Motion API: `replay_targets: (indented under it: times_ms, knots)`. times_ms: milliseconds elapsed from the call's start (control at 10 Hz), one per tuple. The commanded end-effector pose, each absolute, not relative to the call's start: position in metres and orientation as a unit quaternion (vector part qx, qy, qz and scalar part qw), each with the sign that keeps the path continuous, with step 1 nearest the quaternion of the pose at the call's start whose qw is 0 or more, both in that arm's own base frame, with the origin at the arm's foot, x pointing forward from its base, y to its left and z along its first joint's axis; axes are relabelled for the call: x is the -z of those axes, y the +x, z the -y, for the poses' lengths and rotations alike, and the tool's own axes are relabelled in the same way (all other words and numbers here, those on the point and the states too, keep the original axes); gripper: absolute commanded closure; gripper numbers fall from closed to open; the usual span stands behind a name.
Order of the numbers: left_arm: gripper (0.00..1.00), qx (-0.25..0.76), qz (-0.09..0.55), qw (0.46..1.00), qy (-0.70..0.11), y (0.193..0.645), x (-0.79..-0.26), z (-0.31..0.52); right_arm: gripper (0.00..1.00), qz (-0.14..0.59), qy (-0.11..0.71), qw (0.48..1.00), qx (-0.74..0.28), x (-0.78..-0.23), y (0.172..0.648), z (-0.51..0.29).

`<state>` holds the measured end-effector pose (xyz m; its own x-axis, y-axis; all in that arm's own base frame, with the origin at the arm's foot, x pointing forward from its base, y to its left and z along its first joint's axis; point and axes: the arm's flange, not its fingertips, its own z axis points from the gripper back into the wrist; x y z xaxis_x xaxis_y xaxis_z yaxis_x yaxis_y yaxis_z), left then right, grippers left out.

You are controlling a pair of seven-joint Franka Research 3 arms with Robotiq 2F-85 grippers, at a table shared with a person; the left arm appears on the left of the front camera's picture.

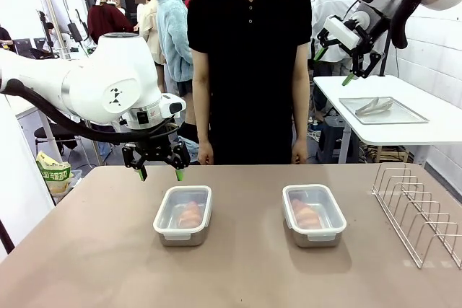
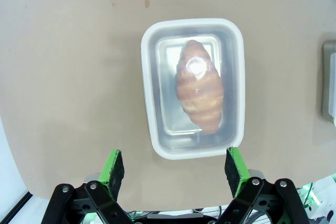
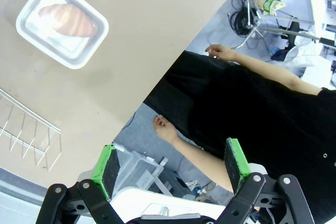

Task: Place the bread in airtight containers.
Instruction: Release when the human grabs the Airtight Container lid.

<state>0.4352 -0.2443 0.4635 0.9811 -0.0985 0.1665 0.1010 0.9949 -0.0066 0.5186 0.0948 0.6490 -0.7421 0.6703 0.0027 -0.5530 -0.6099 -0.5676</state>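
The left gripper [image 1: 160,172] is held low over the table [image 1: 86,250], jaws spread wide and empty, just behind the lidded left container [image 1: 183,215] with a croissant [image 1: 190,214] inside. The right container [image 1: 313,214] holds the other croissant [image 1: 306,214]. The right gripper [image 1: 333,66] is raised high, open, holding nothing

No words or numbers can be read. The left arm [image 1: 108,84] has a small black mark on its white shell, but it is a shape, not letters. A yellow-green bag [image 1: 52,173] at the left has print too small to read.
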Motion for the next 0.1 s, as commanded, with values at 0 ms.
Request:
replay_targets:
  times_ms: [0]
  knots:
    - [0.00,0.048,0.084,0.995,-0.009,0.4354,-0.4646,0.2440,0.00,0.283,-0.105,0.342,-0.890,-0.6495,0.5188,-0.0938]
